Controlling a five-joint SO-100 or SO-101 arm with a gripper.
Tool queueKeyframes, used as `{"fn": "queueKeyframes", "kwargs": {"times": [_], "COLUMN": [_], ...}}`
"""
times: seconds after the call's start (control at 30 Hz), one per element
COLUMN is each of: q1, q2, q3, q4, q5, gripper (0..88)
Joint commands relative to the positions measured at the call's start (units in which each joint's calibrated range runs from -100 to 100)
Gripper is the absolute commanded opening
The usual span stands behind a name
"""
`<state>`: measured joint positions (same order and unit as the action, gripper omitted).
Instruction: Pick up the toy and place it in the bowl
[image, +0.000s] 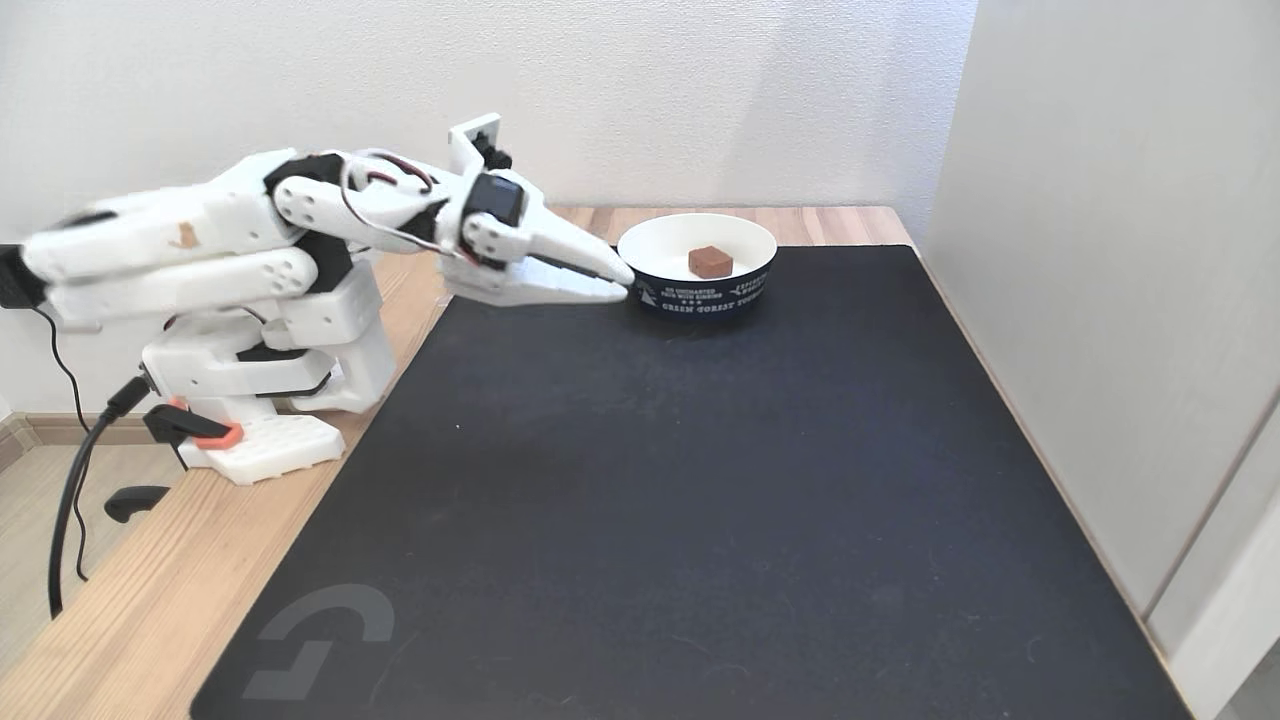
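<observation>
The reddish-brown toy (710, 261) lies inside the bowl (650, 240) on its white floor, near the middle. The bowl is white inside and dark navy outside with white lettering, and stands at the far edge of the black mat. My white gripper (624, 284) is held in the air above the table and points right, its tips just left of the bowl's outer wall. Its two fingers are drawn together at the tips with nothing between them.
A large black mat (700, 480) covers most of the wooden table (130, 620). My arm's base (270, 400) is clamped at the table's left edge, with cables hanging down. A pale wall panel (1120, 250) rises along the mat's right side.
</observation>
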<state>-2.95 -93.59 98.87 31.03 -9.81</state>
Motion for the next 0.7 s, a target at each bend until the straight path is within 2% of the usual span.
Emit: {"fn": "queueKeyframes", "kwargs": {"times": [0.0, 0.17, 0.3, 0.67], "q1": [2.8, 3.6, 3.1, 2.9], "q2": [-5.4, -5.7, -5.8, -5.7], "q3": [0.7, 0.7, 0.6, 0.6], "q4": [11.6, 21.7, 22.5, 22.1], "q5": [5.4, 5.6, 8.6, 8.2], "gripper": [2.4, 2.3, 2.3, 2.5]}}
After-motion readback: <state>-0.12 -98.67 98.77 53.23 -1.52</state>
